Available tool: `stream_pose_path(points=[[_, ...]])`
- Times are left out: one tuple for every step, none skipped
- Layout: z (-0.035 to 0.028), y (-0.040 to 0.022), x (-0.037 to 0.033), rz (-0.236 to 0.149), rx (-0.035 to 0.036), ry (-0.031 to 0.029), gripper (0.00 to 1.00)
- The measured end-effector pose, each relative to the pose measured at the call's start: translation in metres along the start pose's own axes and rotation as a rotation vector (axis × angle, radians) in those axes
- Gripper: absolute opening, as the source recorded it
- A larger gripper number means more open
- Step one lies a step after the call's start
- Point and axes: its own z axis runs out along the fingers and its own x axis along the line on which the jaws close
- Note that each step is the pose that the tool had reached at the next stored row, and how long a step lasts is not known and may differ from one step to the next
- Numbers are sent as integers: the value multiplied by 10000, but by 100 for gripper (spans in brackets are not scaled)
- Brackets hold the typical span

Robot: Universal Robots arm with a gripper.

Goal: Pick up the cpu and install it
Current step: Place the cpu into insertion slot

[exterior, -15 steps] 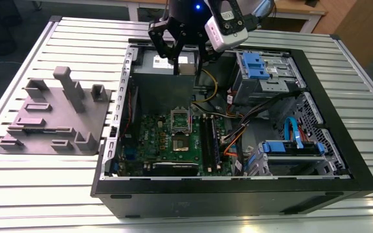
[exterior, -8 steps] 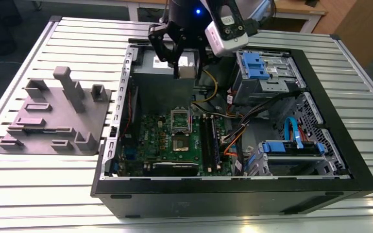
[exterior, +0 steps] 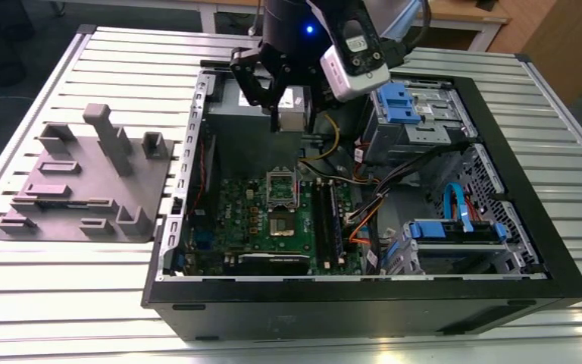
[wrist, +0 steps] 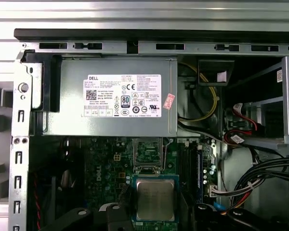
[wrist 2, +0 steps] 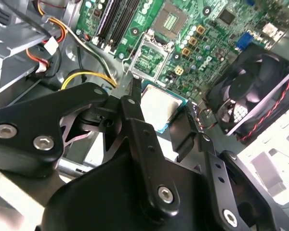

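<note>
The cpu (wrist 2: 160, 105) is a small flat square chip with a silver top; it also shows in the first wrist view (wrist: 155, 199). My gripper (wrist 2: 158, 111) is shut on it, with a black finger (wrist 2: 133, 103) against each of two opposite edges. In the exterior view the gripper (exterior: 289, 115) hangs with the cpu (exterior: 293, 111) high over the back of the open computer case (exterior: 372, 303). Below, on the green motherboard (exterior: 236, 216), the socket (exterior: 284, 224) lies bare with its metal load plate (exterior: 283, 184) flipped open. In the second wrist view the socket (wrist 2: 171, 21) and plate (wrist 2: 149, 57) sit beyond the chip.
A grey power supply box (wrist: 111, 96) with a white label fills the case's back corner. Memory slots (exterior: 321, 220), loose cables (exterior: 372, 197) and blue drive bays (exterior: 412, 98) lie at the exterior view's right of the socket. A black fan (wrist 2: 250, 91) sits near the board. Grey plastic blocks (exterior: 89, 182) stand outside the case.
</note>
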Motion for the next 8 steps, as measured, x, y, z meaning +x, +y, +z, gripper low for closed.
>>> stream_pose_path(points=[[5, -20, 0, -1, 0, 0, 47], [9, -34, 0, -1, 0, 0, 47], [14, -50, -1, 0, 0, 0, 47], [20, -73, -1, 0, 0, 0, 47], [27, -88, -1, 5, 0, 0, 47], [34, -101, -2, 14, -1, 0, 47], [41, -113, -2, 20, -3, -1, 47], [50, -121, -2, 22, -13, 0, 47]])
